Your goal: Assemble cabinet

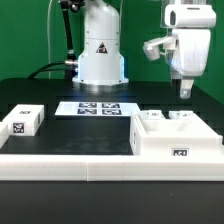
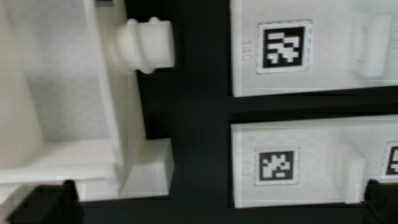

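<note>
Item, nearest: a low white ledge across the black counter, with bare counter in front of it. Item, near right: the cabinet, a large white hollow box resting on the counter just behind the ledge, with one fiducial tag on its near wall and small white pieces showing at its open top; their exact seating cannot be made out. Item, near left: a small white tagged block, well apart from the cabinet. Item, centre, farther: the marker board, flat on the counter. Item, above the cabinet's far right corner: the claw, hanging clear of the box and touching nothing. In the wrist view its dark fingertips sit at opposite sides of the picture, so the claw reads as spread and empty. The same view shows white tagged panels separated by dark gaps, and beside them a ribbed round peg projecting from a white wall. Item, farthest: the arm's base. Hazards, as judged: a descent slightly off line could land a fingertip on a wall edge or on the peg and jam. A sideways nudge could slide the unclamped cabinet along the counter. Closing across a gap instead of a wall would grip nothing.
</note>
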{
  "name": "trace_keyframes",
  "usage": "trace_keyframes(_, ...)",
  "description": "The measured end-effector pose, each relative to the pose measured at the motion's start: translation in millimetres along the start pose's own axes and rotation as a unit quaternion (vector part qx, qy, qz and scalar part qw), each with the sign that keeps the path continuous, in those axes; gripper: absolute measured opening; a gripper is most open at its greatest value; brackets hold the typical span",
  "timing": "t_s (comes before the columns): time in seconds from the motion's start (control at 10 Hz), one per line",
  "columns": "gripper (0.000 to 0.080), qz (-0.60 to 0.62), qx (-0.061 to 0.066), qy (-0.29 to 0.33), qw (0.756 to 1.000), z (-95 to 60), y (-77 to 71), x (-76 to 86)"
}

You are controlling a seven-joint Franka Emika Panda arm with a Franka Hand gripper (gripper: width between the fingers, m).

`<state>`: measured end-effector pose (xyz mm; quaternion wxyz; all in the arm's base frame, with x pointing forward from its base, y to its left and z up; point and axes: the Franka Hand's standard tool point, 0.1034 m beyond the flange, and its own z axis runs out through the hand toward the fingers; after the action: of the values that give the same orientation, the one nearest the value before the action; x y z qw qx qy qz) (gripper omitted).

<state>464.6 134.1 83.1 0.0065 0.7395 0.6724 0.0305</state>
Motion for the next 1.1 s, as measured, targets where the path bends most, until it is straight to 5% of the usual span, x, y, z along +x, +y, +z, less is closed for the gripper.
trace_keyframes(0.4, 0.0797, 0.012, 0.014, 0.009, 1.0, 28.4, -21.7, 7.9)
trace_keyframes(0.8, 0.0797, 0.019, 0.009, 0.019, 1.0, 41.4, -23.0, 6.6)
trace_keyframes(1.1, 0.0797, 0.01, 0.005, 0.035, 0.999, 53.3, -42.9, 23.5)
